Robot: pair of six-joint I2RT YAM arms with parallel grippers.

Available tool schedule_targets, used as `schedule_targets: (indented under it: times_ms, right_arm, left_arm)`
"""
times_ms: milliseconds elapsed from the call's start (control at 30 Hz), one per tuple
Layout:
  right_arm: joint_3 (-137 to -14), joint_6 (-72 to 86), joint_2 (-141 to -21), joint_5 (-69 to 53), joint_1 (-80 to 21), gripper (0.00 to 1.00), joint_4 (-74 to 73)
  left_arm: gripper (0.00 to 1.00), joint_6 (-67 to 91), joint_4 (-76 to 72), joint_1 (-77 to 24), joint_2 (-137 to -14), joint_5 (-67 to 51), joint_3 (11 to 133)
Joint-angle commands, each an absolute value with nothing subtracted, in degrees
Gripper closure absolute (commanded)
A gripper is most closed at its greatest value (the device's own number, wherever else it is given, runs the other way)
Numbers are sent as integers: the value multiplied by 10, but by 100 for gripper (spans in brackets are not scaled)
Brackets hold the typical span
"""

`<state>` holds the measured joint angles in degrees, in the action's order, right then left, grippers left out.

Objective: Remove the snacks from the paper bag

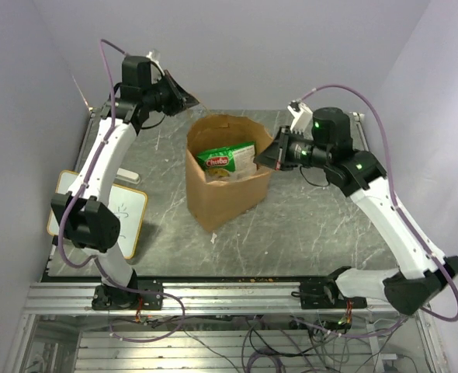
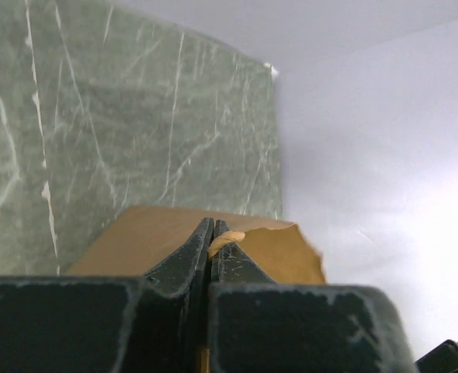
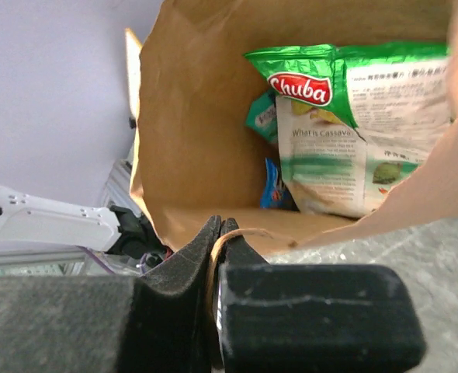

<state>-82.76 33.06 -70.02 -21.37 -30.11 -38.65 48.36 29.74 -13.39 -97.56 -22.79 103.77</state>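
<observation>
A tall brown kraft paper bag (image 1: 223, 198) stands upright near the middle of the grey-green marbled bench (image 1: 322, 225), a little toward its far edge, mouth open. Two robot arms have it by opposite sides. The left gripper (image 1: 189, 99), just off the bag's far-left rim, has its jaws pressed together on a tan scrap that looks like the left twisted string handle (image 2: 226, 239). The right gripper (image 1: 265, 155), at the bag's right rim, is clamped tight on the thin right string handle (image 3: 248, 231).

None of the snacks is out. A large green-and-white crinkly packet with a red logo (image 3: 353, 116) leans against the inner wall, its top showing at the mouth. A small teal-green packet (image 3: 260, 116) and a blue packet (image 3: 274, 186) lie deeper down beside it. A small yellow-edged whiteboard (image 1: 128, 211) lies at the bench's left edge, well apart from the bag.

The risk from here appears to lie in the handles. Pulling them apart too hard could tear the thin strings from the paper, or lift and tip the light bag. With both grippers occupied, one must let go before any packet can be reached, and the slackened side may then fold inward over the snacks.
</observation>
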Motion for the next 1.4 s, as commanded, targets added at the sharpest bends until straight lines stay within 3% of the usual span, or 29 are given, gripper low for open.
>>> schedule_targets:
  times_ms: [0, 267, 733, 867, 1100, 1367]
  right_arm:
    - [-872, 314, -757, -283, -301, 100, -291]
    - [-937, 329, -895, -337, -310, 100, -193]
    - [-680, 321, -792, -316, -351, 100, -176]
    - [-668, 323, -780, -311, -352, 100, -186]
    - [-743, 258, -792, -274, -351, 82, -292]
    - [-853, 111, -806, -98, -351, 61, -436]
  left_arm:
    - [93, 451, 255, -94, -1016, -246, 1143]
    - [93, 445, 168, -64, -1085, -325, 1278]
    - [93, 536, -5, -72, -892, -421, 893]
    - [93, 527, 28, -85, -863, -424, 872]
    - [93, 491, 86, -101, -855, -411, 897]
    - [93, 481, 126, -101, -854, -404, 903]
